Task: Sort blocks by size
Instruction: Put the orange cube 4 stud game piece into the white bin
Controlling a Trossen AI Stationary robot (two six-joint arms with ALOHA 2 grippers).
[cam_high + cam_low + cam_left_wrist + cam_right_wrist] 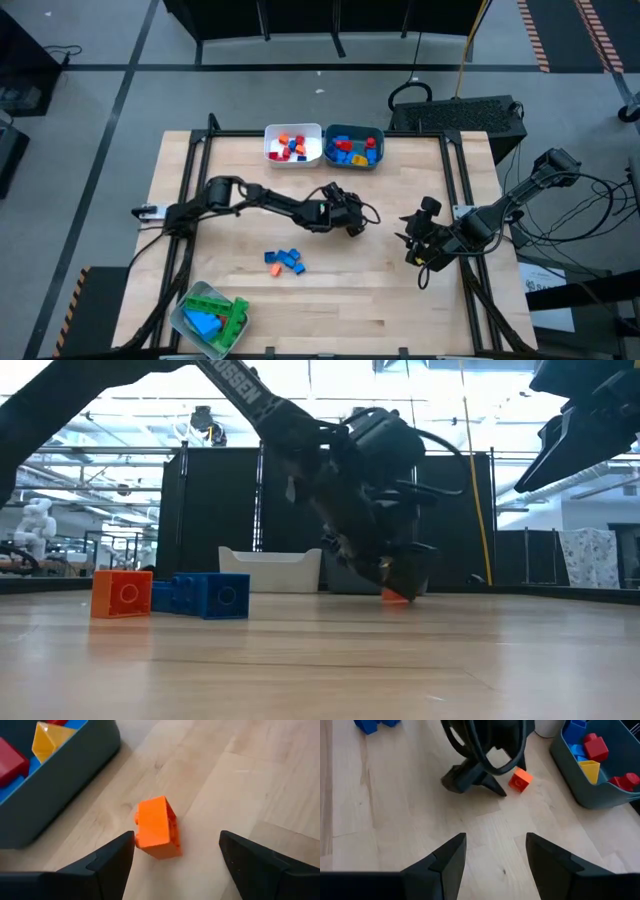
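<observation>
A small orange block (156, 827) lies on the table next to the teal bin (75, 785). My left gripper (176, 839) is open and low over the table, with one finger on each side of this block. It also shows in the high view (352, 222) and the low view (392, 572). My right gripper (495, 840) is open and empty, held above the table's right part (413, 250). It faces the left gripper and the orange block (520, 779). One orange block (122, 593) and several blue blocks (288, 262) lie together on the table. My left gripper has one fingertip (127, 842) right beside the orange block's side (140, 832). I cannot tell whether it touches. The other finger stands well apart from the block. The block rests on the table.
A white bin (293, 145) and the teal bin (353, 147), both holding blocks, stand side by side at the far edge. A clear-grey bin (210, 318) with green and blue blocks stands at the near left corner. Bare wood lies between the two grippers.
</observation>
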